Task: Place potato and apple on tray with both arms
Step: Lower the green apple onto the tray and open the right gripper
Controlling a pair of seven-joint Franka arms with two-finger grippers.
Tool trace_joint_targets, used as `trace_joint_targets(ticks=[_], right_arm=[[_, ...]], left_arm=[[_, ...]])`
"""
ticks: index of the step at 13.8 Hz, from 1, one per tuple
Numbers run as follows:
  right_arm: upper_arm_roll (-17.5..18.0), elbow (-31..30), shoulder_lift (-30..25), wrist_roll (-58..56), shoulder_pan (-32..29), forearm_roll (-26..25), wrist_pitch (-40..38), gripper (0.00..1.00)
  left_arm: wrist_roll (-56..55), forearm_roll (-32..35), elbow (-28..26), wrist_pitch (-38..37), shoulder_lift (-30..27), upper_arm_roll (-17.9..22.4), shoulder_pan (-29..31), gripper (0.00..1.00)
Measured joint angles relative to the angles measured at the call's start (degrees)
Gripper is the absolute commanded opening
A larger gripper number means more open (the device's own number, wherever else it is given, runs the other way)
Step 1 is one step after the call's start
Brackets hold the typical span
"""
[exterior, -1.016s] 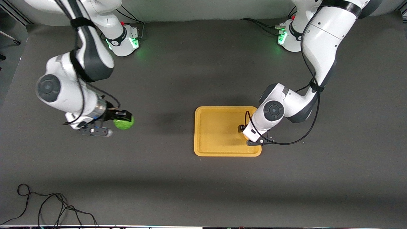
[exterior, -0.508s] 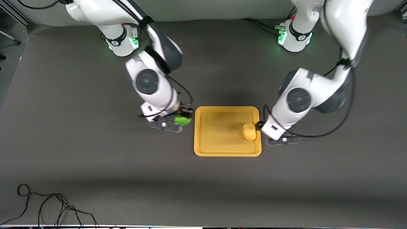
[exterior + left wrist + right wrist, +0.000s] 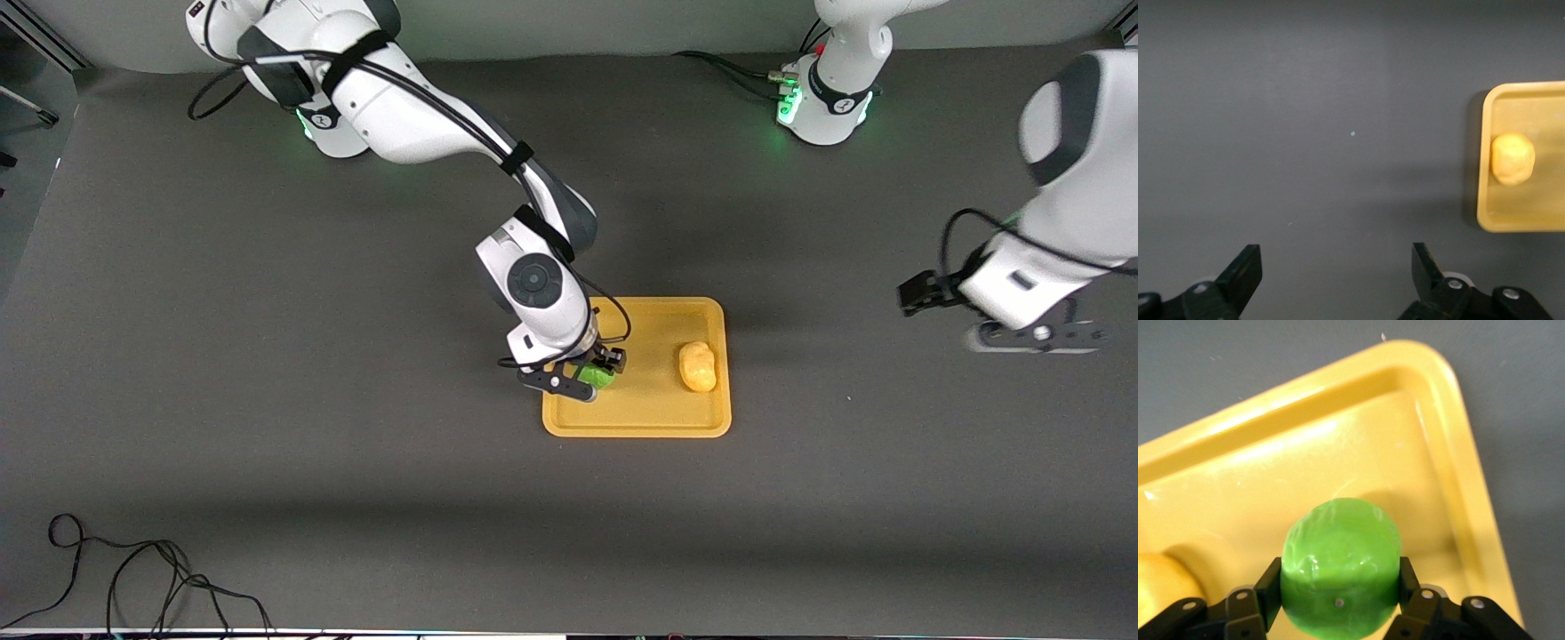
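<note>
The yellow-orange tray [image 3: 649,324] lies mid-table. The potato [image 3: 698,366] rests in it near the rim toward the left arm's end; it also shows in the left wrist view [image 3: 1512,157] and at the edge of the right wrist view [image 3: 1161,587]. My right gripper [image 3: 602,368] is shut on the green apple [image 3: 597,377] and holds it low over the tray's end toward the right arm. The right wrist view shows the apple [image 3: 1340,563] between the fingers above the tray floor [image 3: 1338,453]. My left gripper [image 3: 920,293] is open and empty over bare table, apart from the tray [image 3: 1525,220].
A loose black cable [image 3: 133,578] lies near the front camera toward the right arm's end. The two arm bases [image 3: 342,116] [image 3: 822,102] stand along the table's edge farthest from the front camera. Dark table surface surrounds the tray.
My right arm carried the apple from the right arm's end of the table to over the tray. My left gripper released the potato on the tray and pulled away toward its own end.
</note>
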Motion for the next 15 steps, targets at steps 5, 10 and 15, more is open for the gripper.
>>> trace_joint_targets(ticks=[5, 10, 15], right_arm=[[0.0, 1.74, 0.54, 1.77, 0.56, 0.0, 0.14, 0.33], [-0.01, 1.66, 0.9, 3.11, 0.97, 0.0, 0.44, 1.0], [-1.79, 1.31, -1.82, 1.61, 0.81, -0.54, -0.4, 1.0]], left_arm=[[1.87, -0.99, -0.23, -0.64, -1.8, -0.58, 1.01, 1.0], [1.88, -1.02, -0.43, -0.18, -1.8, -0.58, 1.01, 1.0], [1.91, -0.91, 0.16, -0.59, -3.11, -0.56, 1.01, 1.0]])
